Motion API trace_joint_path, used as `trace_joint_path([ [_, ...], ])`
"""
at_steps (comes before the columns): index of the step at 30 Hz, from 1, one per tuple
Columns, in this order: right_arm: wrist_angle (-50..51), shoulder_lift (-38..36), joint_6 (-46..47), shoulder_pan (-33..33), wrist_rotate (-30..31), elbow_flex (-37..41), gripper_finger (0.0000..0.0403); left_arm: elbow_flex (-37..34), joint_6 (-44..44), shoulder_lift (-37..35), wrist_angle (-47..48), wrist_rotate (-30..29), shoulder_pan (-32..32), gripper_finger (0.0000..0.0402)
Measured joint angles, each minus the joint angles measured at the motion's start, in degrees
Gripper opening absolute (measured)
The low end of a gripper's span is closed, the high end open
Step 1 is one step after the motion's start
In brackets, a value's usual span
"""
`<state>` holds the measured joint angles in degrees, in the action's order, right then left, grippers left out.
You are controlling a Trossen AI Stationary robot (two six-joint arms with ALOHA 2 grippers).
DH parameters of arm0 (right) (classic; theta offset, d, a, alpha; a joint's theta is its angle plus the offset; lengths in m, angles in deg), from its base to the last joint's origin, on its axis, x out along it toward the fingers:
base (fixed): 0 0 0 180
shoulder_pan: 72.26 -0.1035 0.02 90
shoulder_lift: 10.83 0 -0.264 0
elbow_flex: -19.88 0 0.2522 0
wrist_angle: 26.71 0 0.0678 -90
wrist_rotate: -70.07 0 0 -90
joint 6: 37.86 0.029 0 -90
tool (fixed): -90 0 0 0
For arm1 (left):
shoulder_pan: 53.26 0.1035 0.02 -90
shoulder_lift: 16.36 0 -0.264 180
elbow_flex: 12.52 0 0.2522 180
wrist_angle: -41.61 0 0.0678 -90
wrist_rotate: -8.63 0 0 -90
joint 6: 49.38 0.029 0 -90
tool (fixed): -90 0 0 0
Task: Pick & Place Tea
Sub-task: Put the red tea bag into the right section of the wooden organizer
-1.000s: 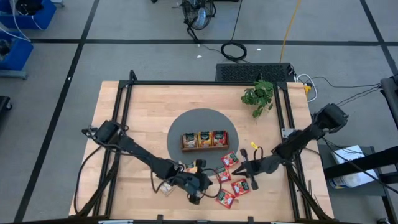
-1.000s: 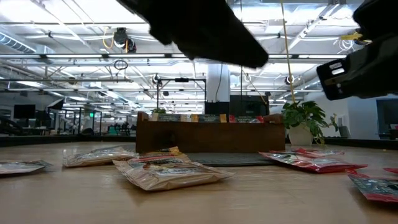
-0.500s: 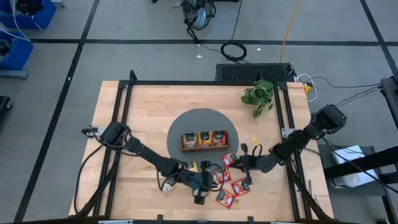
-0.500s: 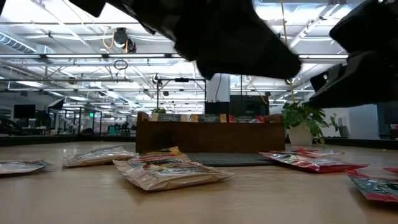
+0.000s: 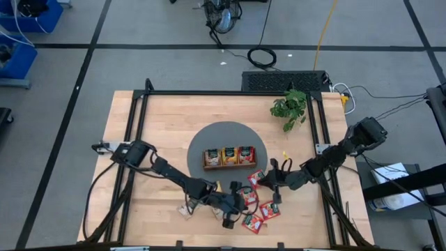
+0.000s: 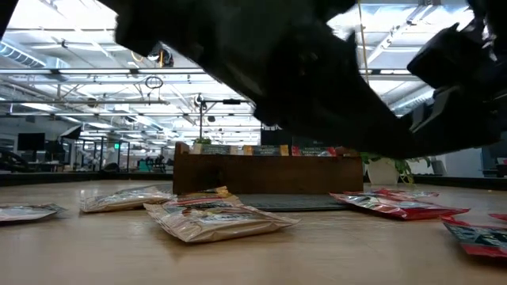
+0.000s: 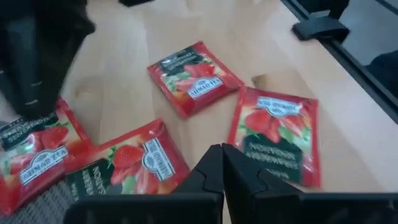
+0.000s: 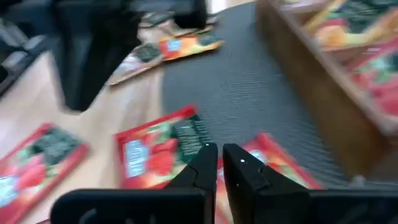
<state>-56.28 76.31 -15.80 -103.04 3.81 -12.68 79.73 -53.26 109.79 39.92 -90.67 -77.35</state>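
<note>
Both grippers have shifted a little over the last second: the left gripper [image 5: 235,204] has moved slightly right by the red cluster, and the right gripper [image 5: 273,183] has moved toward the mat. Left arm reaches in from the table's left side, right arm from the right side.

Left gripper: in the left wrist view its fingers [image 7: 214,168] are pressed together with nothing between them, above red sachets [image 7: 194,77] lying flat on the wood. One red sachet [image 7: 275,132] lies just beside the fingertips, two more [image 7: 127,167] overlap at the mat edge.

Right gripper: in the right wrist view its fingers [image 8: 200,167] are nearly together, only a thin slit between them, holding nothing. They sit over a red sachet [image 8: 159,147] lying at the edge of the grey round mat [image 8: 242,93]. An orange sachet [image 8: 186,44] lies on the mat's rim farther off.

Tea location: red sachets [image 5: 259,209] are scattered on the table just in front of the mat, between the two grippers. Tan-and-green sachets [image 6: 212,218] lie on the wood to the left of them. The wooden tray [image 5: 228,165] stands on the mat centre with sachets upright in all three compartments: tan, orange, red from left to right.

A potted plant [image 5: 290,106] stands at the far right of the table.
</note>
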Motion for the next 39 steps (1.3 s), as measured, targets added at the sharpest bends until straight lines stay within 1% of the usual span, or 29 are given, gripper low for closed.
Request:
trace_joint_path([
  [4,-0.1,0.0,1.8,1.2,0.1,0.5,0.0031,0.4,-1.4,1.5,-1.0,0.6,0.9,0.0020],
  [6,-0.1,0.0,2.4,1.6,0.1,0.5,0.0040,0.4,-1.3,1.7,-1.2,0.1,1.1,0.0021],
  [9,-1.3,0.8,2.6,1.6,0.0,0.5,0.0060,0.5,-1.2,1.7,-1.2,-0.6,1.2,0.0013],
  [11,-3.0,1.8,2.6,1.6,-1.4,0.5,0.0076,0.5,-1.2,1.7,-1.1,-0.6,1.2,0.0005],
  [13,-4.5,4.0,2.5,1.8,-3.0,-0.1,0.0093,0.5,-1.2,1.7,-1.2,-0.6,1.2,0.0005],
  [17,-7.0,9.5,3.8,1.9,-2.8,-1.6,0.0124,0.5,-1.2,1.7,-1.1,-0.6,1.1,0.0019],
  [20,-8.9,13.2,4.2,2.9,-2.8,-3.3,0.0139,0.5,-1.4,1.7,-1.0,-0.6,1.1,0.0020],
  [25,-9.6,16.4,4.2,4.4,-3.2,-5.8,0.0146,0.5,-1.2,1.6,0.3,0.6,0.6,0.0004],
  [33,-9.6,16.5,5.7,5.2,-5.4,-5.7,0.0143,0.5,-1.9,2.0,0.3,0.7,0.4,0.0024],
  [36,-9.5,16.5,6.4,5.3,-8.6,-5.7,0.0143,0.5,-2.3,2.0,0.3,0.4,0.5,0.0017],
  [39,-9.1,16.5,7.1,5.2,-9.1,-5.7,0.0141,0.5,-2.8,2.0,1.1,2.0,0.4,0.0005],
])
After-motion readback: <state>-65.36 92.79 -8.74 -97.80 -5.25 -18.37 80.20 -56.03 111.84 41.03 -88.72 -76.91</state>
